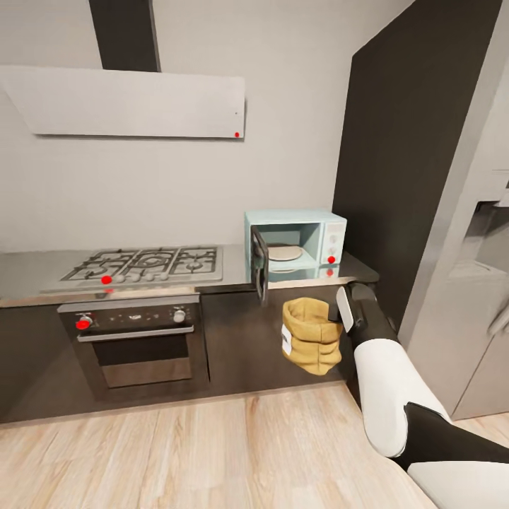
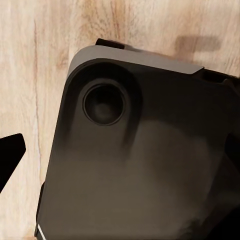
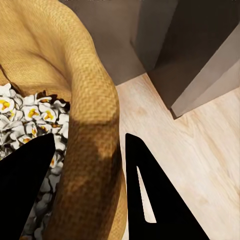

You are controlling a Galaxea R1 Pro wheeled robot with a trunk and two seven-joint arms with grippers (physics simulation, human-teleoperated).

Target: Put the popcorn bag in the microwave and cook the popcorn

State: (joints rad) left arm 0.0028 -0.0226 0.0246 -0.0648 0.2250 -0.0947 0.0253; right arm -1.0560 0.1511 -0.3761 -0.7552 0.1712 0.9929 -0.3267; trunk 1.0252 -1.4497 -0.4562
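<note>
The right hand (image 3: pixel 87 192) grips the popcorn bag's (image 1: pixel 312 344) rim below the open microwave (image 1: pixel 297 241); its white label (image 1: pixel 286 341) is unreadable.

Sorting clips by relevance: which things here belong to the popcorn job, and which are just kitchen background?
Job:
- bag, held in the right gripper, popcorn visible inside
- microwave, door open
- countertop

Background:
- hob
- oven
- hood
- floor

Popcorn bag (image 1: pixel 312 335) coarse woven tan cloth-like, matt; countertop (image 1: pixel 28 272) smooth brushed-steel sheen; floor (image 1: pixel 177 452) pale wood grain; microwave (image 1: pixel 297 240) glossy pale blue.
</note>
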